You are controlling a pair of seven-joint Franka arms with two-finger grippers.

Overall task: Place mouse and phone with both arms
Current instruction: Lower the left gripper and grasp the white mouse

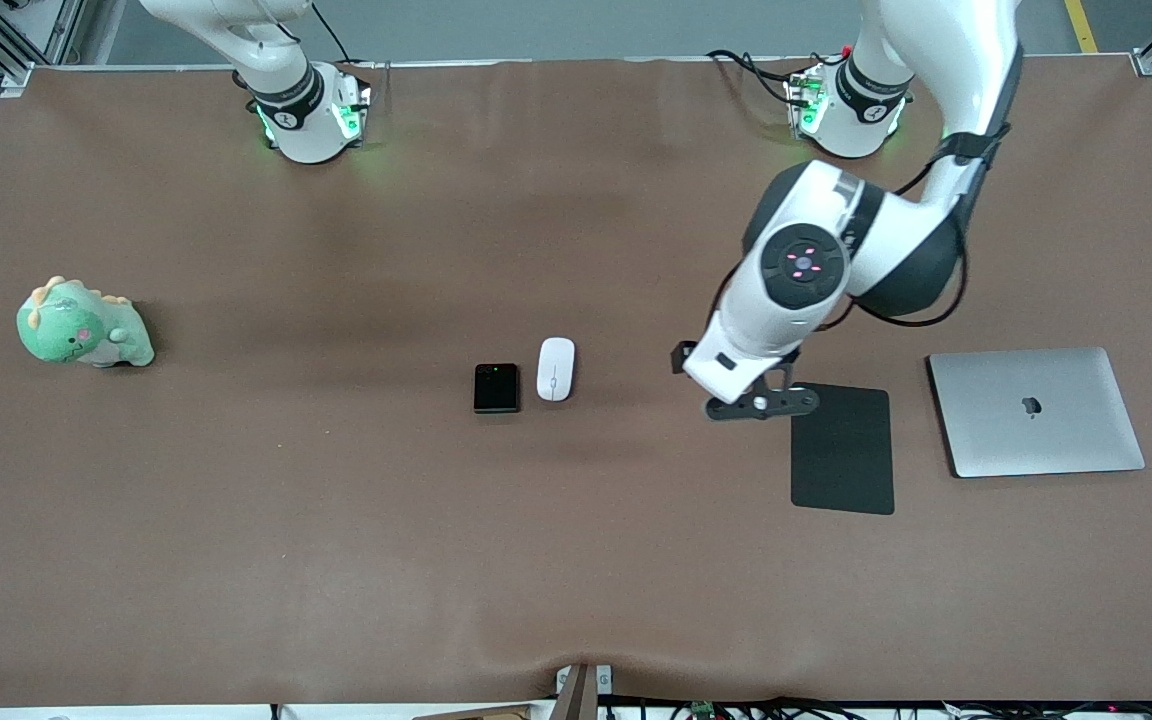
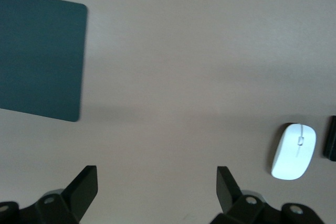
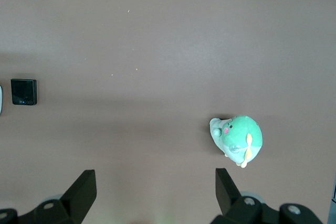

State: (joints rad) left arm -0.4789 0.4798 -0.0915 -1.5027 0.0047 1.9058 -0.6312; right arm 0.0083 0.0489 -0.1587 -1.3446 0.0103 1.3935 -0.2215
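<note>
Brown table [image 1: 336, 520]: phone [image 1: 496, 388] just beside mouse [image 1: 555, 369] mid-table. Left gripper [image 1: 762, 404], fingers apart, hovers near black pad [image 1: 842, 450]; right gripper [image 3: 155, 192], fingers apart, over bare brown surface.

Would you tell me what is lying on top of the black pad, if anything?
Nothing lies on the black pad. The open left gripper hangs over the table at the pad's edge, and its linkage covers a small corner. The mouse and phone lie apart, mid-table.
</note>
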